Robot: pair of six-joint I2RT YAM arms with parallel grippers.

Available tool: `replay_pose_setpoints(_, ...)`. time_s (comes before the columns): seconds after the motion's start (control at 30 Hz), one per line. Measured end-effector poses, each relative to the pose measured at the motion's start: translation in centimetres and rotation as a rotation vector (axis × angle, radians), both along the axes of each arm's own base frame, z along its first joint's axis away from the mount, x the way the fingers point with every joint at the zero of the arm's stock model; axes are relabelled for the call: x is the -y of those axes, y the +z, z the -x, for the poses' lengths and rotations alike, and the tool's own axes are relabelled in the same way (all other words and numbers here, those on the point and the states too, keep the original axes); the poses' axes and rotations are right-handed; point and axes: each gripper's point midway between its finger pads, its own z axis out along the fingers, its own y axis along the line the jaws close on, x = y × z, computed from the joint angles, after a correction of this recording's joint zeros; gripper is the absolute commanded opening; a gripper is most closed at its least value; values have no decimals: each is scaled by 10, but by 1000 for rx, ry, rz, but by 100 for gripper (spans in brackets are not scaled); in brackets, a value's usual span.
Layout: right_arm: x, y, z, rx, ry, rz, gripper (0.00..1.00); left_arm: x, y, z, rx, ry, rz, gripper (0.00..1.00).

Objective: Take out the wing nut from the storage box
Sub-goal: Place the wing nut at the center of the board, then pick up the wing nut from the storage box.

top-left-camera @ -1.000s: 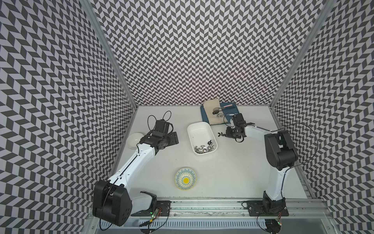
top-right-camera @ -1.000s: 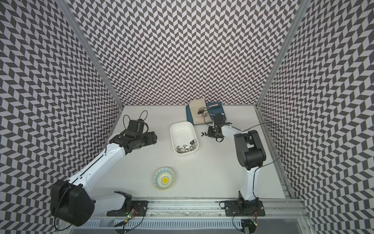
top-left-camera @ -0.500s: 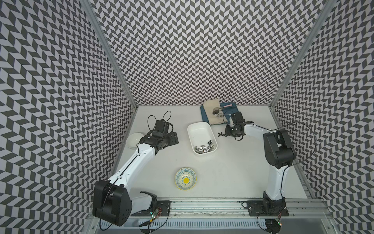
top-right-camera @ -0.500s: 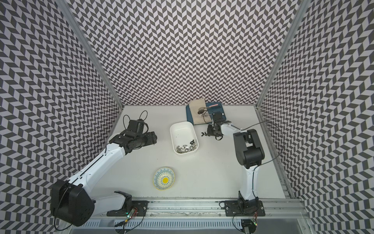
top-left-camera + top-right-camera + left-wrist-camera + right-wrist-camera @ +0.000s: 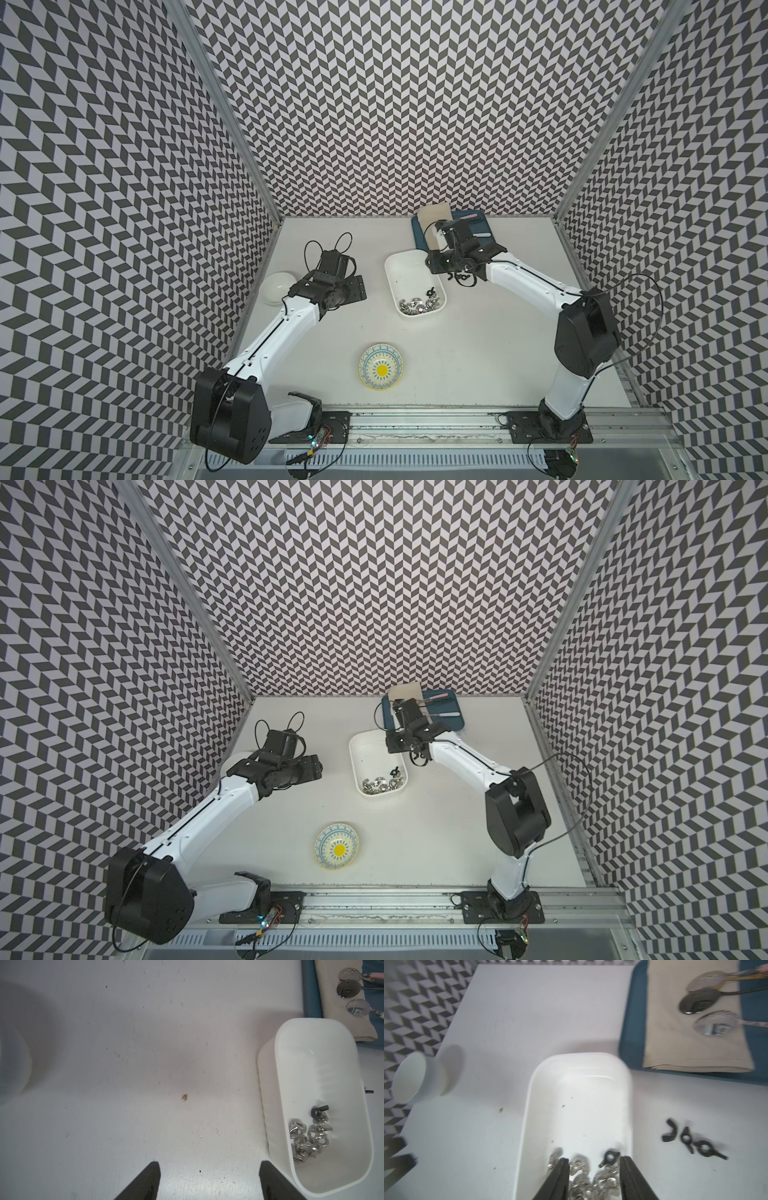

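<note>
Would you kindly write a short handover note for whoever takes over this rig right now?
Left end effector: open, empty, above the bare table beside the storage box.
Right end effector: open, holding nothing, aimed at the nuts in the box.
Done: three black wing nuts lie on the table just outside the box.
Left: one black wing nut sits in the box beside a heap of silver nuts. It is probably the next pick for the right arm.
</note>
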Motion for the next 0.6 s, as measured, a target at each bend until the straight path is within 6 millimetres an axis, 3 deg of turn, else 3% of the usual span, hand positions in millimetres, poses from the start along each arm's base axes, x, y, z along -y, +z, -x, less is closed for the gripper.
replay_pose_setpoints(0.07, -20, -6, 21, -26, 47, 7, 42, 0, -2, 1, -6, 4, 2, 79)
replay_pose_setpoints(0.17, -33, -23, 41, -72, 74, 26, 40, 0, -4, 2, -9, 8, 4, 79)
replay_pose_setpoints(0.4, -15, -80, 52, -176, -8, 125, 41, 0, -10, 5, -21, 6, 4, 79)
replay_pose_setpoints(0.6, -5, -95, 48, -183, -76, 167, 38, 0, -9, 6, -18, 3, 7, 79)
